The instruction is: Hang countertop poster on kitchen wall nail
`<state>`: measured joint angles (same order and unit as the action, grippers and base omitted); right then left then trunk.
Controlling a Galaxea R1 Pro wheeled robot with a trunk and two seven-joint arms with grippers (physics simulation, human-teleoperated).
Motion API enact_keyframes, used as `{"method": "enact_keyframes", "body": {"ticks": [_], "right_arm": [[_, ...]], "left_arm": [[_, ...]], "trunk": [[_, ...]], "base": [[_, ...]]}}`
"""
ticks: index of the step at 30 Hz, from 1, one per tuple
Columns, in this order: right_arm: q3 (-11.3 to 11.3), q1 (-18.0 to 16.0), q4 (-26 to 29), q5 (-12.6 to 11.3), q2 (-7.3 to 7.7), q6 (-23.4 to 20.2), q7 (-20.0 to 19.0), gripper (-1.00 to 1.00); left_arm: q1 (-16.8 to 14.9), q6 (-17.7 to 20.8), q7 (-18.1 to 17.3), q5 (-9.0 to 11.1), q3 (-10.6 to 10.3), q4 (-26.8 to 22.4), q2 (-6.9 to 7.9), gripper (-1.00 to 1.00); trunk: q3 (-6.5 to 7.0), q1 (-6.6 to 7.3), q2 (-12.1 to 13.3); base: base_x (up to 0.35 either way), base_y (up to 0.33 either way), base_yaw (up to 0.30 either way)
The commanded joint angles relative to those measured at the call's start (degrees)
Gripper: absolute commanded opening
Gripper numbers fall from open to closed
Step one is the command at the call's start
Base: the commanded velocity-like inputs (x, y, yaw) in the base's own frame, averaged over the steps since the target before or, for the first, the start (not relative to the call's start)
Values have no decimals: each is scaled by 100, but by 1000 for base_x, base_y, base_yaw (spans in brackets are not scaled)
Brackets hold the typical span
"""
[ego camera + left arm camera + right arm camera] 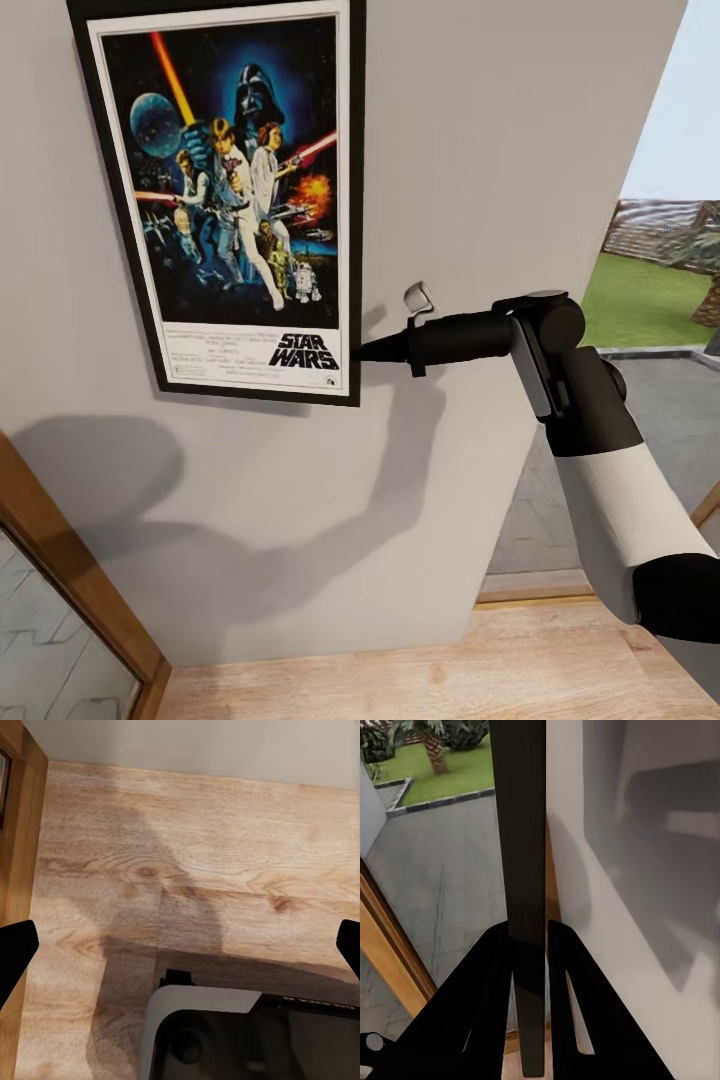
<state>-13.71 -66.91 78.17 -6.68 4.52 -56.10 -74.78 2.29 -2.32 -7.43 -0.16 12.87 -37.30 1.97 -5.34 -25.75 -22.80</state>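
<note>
From the head view, the poster [230,190] stands upright just off the pale grey wall [500,150], its top edge cut off by the frame, so the nail it may hang on cannot be seen. The right hand [365,349] reaches in from the right and meets the poster's black frame at the lower right corner, just beside the "STAR WARS" logo. Holding by the side edge keeps the arm clear of the artwork but leaves a finger between the frame and the wall. Whether the poster already bears on a nail or is carried by the hand alone I cannot tell. Below lie the wooden floor [400,680] and, at the near left, a wood-framed door or window [70,600]; on the right an opening looks out on paving and grass.

In the left wrist view, the left hand [180,945] points down at the wooden floor, its two black fingertips [15,949] far apart at either side with nothing between them. It is idle, held low beside the robot's base [247,1035], probably to stay out of the way.

In the right wrist view, the two black fingers [491,997] are clamped on the poster's thin dark edge [521,870], seen end-on, running straight away between them. The wall lies close alongside the frame, with paving and a palm beyond.
</note>
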Motion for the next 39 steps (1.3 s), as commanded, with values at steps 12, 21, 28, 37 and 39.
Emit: {"method": "enact_keyframes", "body": {"ticks": [12,21,28,37,39], "right_arm": [[-9,-6,3,-44,5,-50,16,-100],[-9,-6,4,-44,5,-50,16,-100],[-9,-6,1,-44,5,-50,16,-100],[-9,-6,1,-44,5,-50,16,-100],[-9,-6,1,-44,5,-50,16,-100]], "left_arm": [[-1,-6,-40,-2,22,-6,-3,100],[-1,-6,-40,-2,22,-6,-3,100],[-1,-6,-40,-2,22,-6,-3,100],[-1,-6,-40,-2,22,-6,-1,100],[-1,-6,-40,-2,22,-6,-2,100]], "trunk": [[-11,-4,-12],[-11,-4,-12],[-11,-4,-12],[-11,-4,-12],[-11,-4,-12]], "base": [[0,0,0],[0,9,0],[0,25,0],[0,25,0],[0,62,0]]}}
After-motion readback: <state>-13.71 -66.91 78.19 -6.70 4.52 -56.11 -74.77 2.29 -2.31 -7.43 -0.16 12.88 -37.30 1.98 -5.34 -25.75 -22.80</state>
